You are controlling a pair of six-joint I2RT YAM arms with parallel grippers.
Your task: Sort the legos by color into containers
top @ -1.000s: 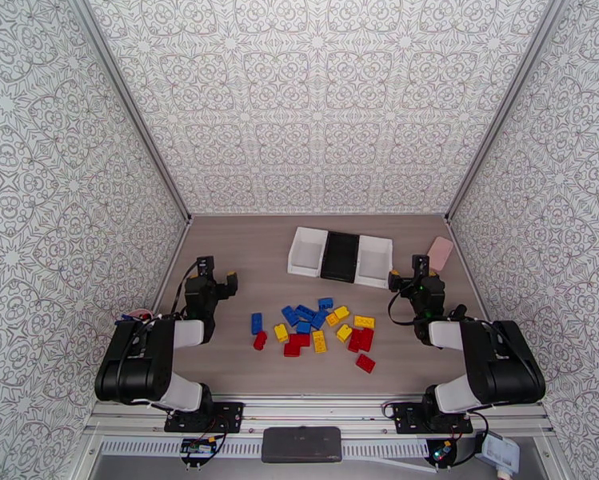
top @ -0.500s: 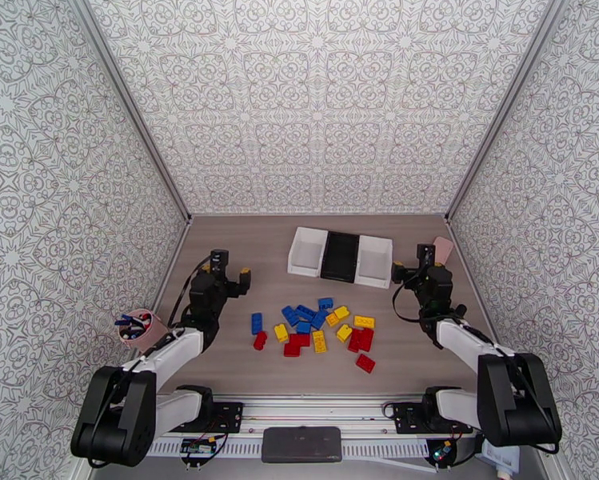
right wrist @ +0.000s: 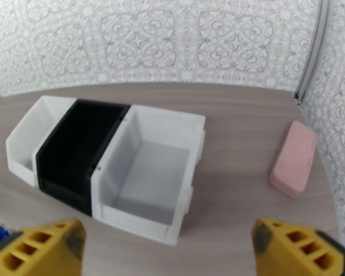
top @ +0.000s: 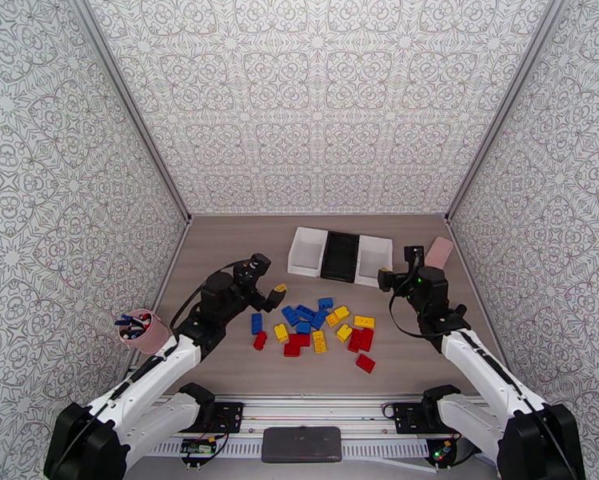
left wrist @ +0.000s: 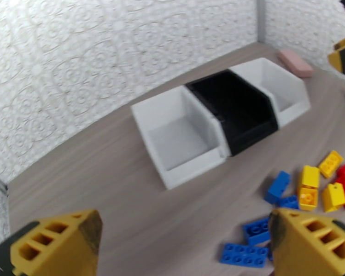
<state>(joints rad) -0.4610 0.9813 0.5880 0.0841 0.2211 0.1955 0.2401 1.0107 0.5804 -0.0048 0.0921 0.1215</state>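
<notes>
top external view: the legos (top: 315,323) lie in a loose heap on the table (top: 235,250), between the two arms and a little nearer than the containers (top: 303,271). red, blue and yellow bricks are mixed there, and many touch each other. no brick is in a bin yet, as far as i can see. the two white bins look empty, and the black one is too dark to be sure.

the left gripper (top: 269,275) hangs just beside the left edge of the heap, with its jaws spread wide and nothing between them. the right gripper (top: 399,267) is near the right white bin, also spread wide and holding nothing.

i think the main risk is the crowding. wide jaws that come down on touching bricks can catch two colours at once, or push the neighbours away. the bricks are small and smooth, so one can slip out on the way to a bin. both arms reach to one heap and may meet there. the right gripper is close to the bin row and could shift it.

the table is smooth, with grey-brown wood grain, so bricks will probably slide easily. a pink block (top: 440,252) lies at the far right, and a pink cup of pens (top: 143,330) stands at the left edge. patterned white walls (top: 315,106) close three sides.
</notes>
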